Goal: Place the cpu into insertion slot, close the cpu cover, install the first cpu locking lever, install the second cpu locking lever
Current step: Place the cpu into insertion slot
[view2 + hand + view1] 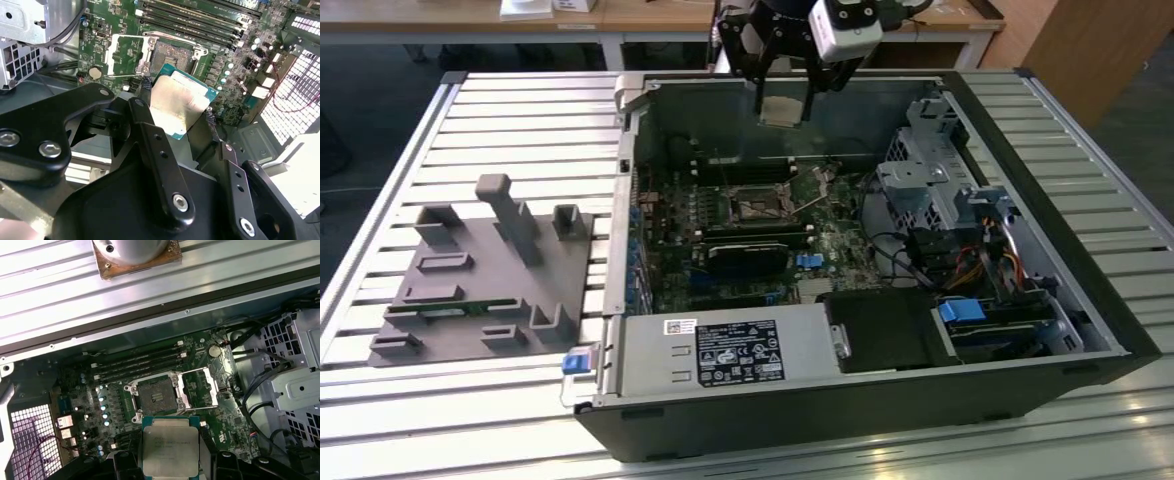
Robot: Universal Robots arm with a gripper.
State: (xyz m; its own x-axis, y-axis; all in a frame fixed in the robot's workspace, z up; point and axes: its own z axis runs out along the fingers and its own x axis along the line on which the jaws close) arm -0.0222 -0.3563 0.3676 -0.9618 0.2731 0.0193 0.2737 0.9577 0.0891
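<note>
My gripper [786, 104] hangs over the far side of the open computer case [1067, 300], shut on the cpu [782, 110], a flat square chip with a pale metal top. In both wrist views the cpu [177, 102] [170, 447] sits clamped by its edges between the two black fingertips [145, 84], above the green board. The insertion slot [156, 397] [172, 55] [754, 207] lies bare, a short way from the chip and below it. The cpu cover [201, 386] [125, 55] is swung open beside the slot, with a thin locking lever [117, 76] raised along it.
Long memory slots [140, 362] run beside the socket. A black card [747, 255], a power supply [720, 352] and a metal drive cage [934, 170] with cables fill the case. A grey fixture block [480, 270] stands on the slatted table [520, 110] at the exterior view's left.
</note>
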